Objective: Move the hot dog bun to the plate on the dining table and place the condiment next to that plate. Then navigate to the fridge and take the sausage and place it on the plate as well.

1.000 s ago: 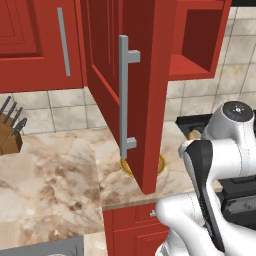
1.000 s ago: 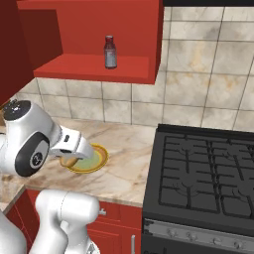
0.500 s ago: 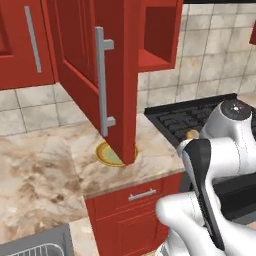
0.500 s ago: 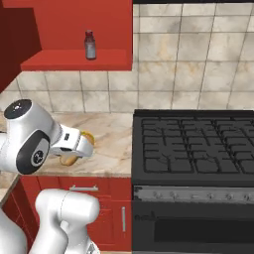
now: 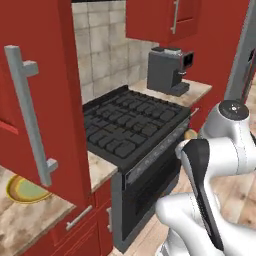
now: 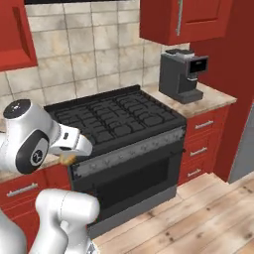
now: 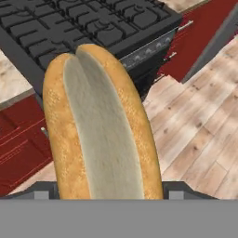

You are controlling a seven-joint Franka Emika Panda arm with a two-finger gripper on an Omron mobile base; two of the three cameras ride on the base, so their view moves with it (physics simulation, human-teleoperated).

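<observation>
Tan-yellow and split along its top, the hot dog bun (image 7: 100, 125) sits clamped in my gripper (image 7: 107, 190), its length running away from the hand. Beyond it lie the black range (image 7: 69, 28), red drawers (image 7: 18, 139) and a wooden floor (image 7: 200, 135). From the left, a plate (image 5: 22, 191) rests on the marble counter (image 5: 30, 220) beneath an open red cabinet door (image 5: 40, 95). A grey coffee machine (image 6: 182, 75) stands right of the range.

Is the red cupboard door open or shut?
Open. The cabinet door with its long grey handle swings out over the counter, above a yellow-rimmed plate.
</observation>
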